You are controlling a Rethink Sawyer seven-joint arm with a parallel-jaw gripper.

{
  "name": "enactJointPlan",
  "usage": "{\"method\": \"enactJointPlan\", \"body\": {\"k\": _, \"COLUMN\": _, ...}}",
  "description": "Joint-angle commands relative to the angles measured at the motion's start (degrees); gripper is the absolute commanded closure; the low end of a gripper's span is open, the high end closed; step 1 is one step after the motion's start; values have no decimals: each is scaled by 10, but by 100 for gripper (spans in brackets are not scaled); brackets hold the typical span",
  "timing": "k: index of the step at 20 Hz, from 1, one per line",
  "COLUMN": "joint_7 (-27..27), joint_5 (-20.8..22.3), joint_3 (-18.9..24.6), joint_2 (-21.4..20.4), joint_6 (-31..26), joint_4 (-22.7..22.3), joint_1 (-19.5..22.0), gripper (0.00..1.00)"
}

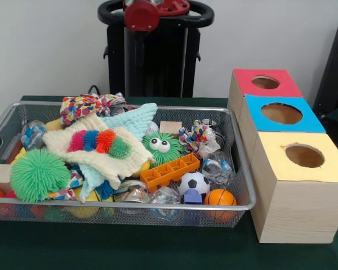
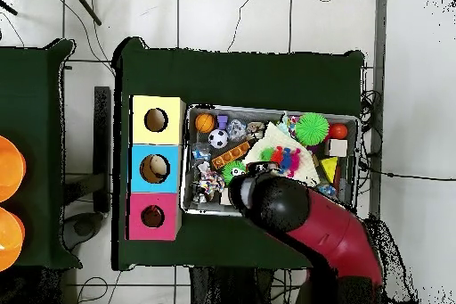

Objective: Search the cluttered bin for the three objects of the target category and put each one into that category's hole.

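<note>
The silver wire mesh bin stands on the green table, full of mixed toys; it also shows in the overhead view. No striped or tan-orange soft animal toy shows in either view. The red-topped wooden box's round hole is the farthest of three boxes to the bin's right; in the overhead view this hole is nearest the robot. The red and black arm reaches over the bin's edge nearest the robot and hides the gripper. In the front view only the arm's lower end and base show.
The blue-topped box and the yellow-topped box stand in line with the red one. The bin holds a green puff ball, a cream cloth with a bright caterpillar, an orange brick, a soccer ball and a basketball-patterned ball.
</note>
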State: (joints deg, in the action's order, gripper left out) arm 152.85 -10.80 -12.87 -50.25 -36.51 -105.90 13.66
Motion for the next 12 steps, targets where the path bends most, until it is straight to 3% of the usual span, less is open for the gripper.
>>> {"method": "enactJointPlan", "body": {"k": 1, "joint_7": -168, "joint_5": 65, "joint_3": 101, "joint_2": -35, "joint_6": -88, "joint_4": 18, "joint_1": 18, "gripper": 100}}
{"method": "enactJointPlan", "body": {"k": 5, "joint_7": -204, "joint_5": 102, "joint_3": 83, "joint_2": -116, "joint_6": -88, "joint_4": -45, "joint_1": 28, "gripper": 100}}
{"method": "enactJointPlan", "body": {"k": 8, "joint_7": -243, "joint_5": 123, "joint_3": 52, "joint_2": -203, "joint_6": -131, "joint_4": -111, "joint_1": 40, "gripper": 100}}
{"method": "enactJointPlan", "body": {"k": 10, "joint_7": -260, "joint_5": 132, "joint_3": 45, "joint_2": -237, "joint_6": -86, "joint_4": -139, "joint_1": 51, "gripper": 100}}
{"method": "enactJointPlan", "body": {"k": 12, "joint_7": -302, "joint_5": 116, "joint_3": 66, "joint_2": -248, "joint_6": -55, "joint_4": -160, "joint_1": 86, "gripper": 100}}
